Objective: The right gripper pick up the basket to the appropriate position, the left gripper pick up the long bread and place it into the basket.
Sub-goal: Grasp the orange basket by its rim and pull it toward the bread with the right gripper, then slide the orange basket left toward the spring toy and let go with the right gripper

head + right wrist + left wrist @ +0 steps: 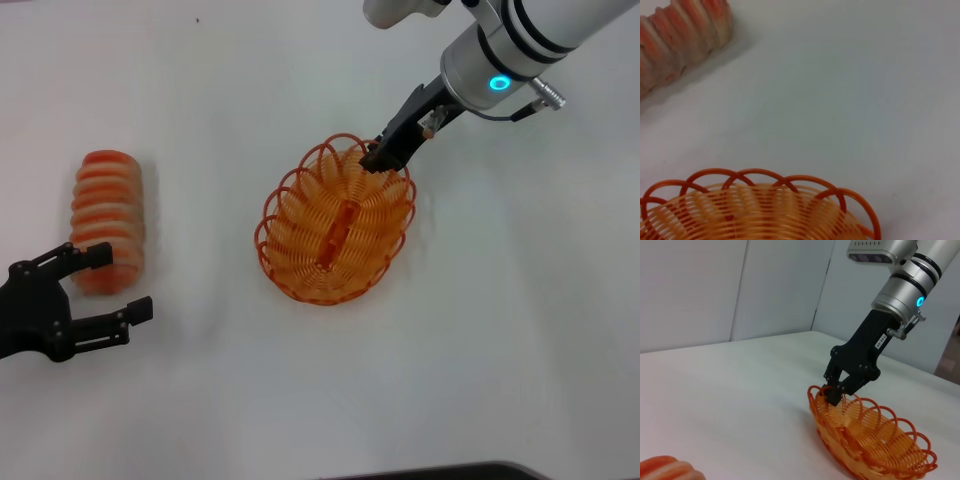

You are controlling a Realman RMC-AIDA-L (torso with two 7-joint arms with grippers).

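Observation:
The orange woven basket [335, 225] rests on the white table at the middle. My right gripper [380, 158] is closing on the basket's far rim; the left wrist view shows its fingers [834, 394] around the looped rim of the basket [870, 435]. The long bread [108, 215], striped orange-red and cream, lies on the table at the left. My left gripper [122, 280] is open at the bread's near end, one fingertip at the loaf's edge and nothing between the fingers. The bread also shows in the right wrist view [680, 30], beyond the basket's rim [755, 210].
The white table [500, 330] holds nothing else. A dark edge [450, 472] shows at the table's front. Grey wall panels [715, 285] stand behind the table in the left wrist view.

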